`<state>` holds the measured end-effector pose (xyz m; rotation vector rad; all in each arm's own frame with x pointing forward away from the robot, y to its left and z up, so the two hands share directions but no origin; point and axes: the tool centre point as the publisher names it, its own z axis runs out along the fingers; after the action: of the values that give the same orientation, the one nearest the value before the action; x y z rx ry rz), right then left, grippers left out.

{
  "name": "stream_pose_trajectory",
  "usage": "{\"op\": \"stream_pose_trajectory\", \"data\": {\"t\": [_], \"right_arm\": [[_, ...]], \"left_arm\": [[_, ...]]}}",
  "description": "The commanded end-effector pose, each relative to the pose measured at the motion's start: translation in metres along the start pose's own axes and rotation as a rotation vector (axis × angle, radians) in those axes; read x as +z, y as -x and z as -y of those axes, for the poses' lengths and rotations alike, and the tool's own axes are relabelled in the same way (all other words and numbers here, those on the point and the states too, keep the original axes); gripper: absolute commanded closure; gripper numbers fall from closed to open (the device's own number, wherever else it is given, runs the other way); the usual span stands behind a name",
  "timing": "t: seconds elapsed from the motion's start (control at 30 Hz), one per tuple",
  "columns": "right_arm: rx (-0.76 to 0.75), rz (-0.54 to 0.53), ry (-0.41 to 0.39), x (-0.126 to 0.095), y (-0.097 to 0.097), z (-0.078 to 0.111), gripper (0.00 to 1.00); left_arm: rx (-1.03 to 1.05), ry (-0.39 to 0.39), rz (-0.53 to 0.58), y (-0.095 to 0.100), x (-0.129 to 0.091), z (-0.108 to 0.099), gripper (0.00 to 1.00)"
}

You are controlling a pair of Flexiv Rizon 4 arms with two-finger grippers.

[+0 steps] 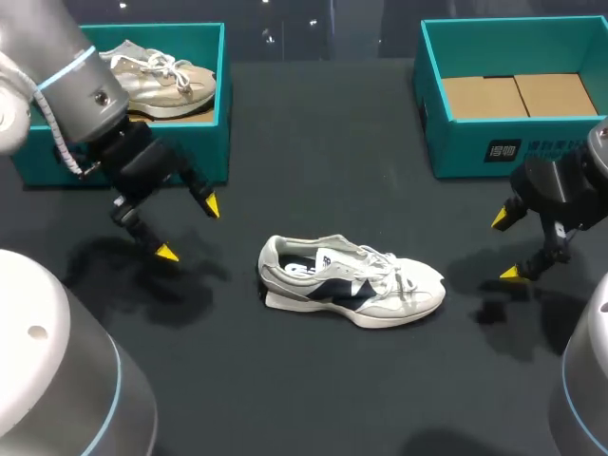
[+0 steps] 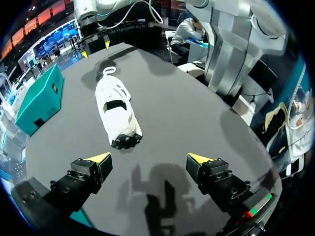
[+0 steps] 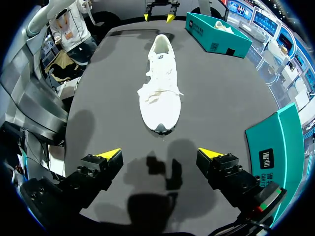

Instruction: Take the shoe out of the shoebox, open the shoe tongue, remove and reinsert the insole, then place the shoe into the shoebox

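Surface: black tabletop (image 1: 313,180), carrying both boxes and the loose shoe
Right box: open teal cardboard shoebox (image 1: 475,147) at the far right, brown card floor showing
Left box: second teal cardboard shoebox (image 1: 217,142) at the far left, holding a beige lace-up shoe (image 1: 161,81)
Shoe: white-and-navy lace-up sneaker (image 1: 351,282) on the table between the boxes, outside both, toe toward the right arm
Left arm: left gripper (image 1: 188,228) off the heel end, fingers apart, holding nothing
Right arm: right gripper (image 1: 504,246) off the toe end, fingers apart, holding nothing
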<state>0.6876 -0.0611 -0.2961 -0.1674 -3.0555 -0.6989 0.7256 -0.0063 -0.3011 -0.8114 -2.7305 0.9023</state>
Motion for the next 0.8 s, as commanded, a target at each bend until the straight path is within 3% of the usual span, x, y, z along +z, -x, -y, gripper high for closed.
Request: {"op": "stream_pose_trajectory", "data": {"t": [0.03,0.07,0.47,0.8], "right_arm": [[0.001,0.004,-0.003,0.001,-0.002,0.000,0.00],[0.001,0.004,-0.003,0.001,-0.002,0.000,0.00],[0.001,0.004,-0.003,0.001,-0.002,0.000,0.00],[0.001,0.004,-0.003,0.001,-0.002,0.000,0.00]], "left_arm": [[-0.074,-0.219,0.252,-0.013,0.013,-0.024,0.00],[-0.100,-0.258,0.284,-0.014,0.015,-0.028,0.00],[-0.265,-0.421,0.457,-0.035,0.020,-0.049,0.00],[-0.261,-0.412,0.494,-0.034,0.023,-0.049,0.00]]}}
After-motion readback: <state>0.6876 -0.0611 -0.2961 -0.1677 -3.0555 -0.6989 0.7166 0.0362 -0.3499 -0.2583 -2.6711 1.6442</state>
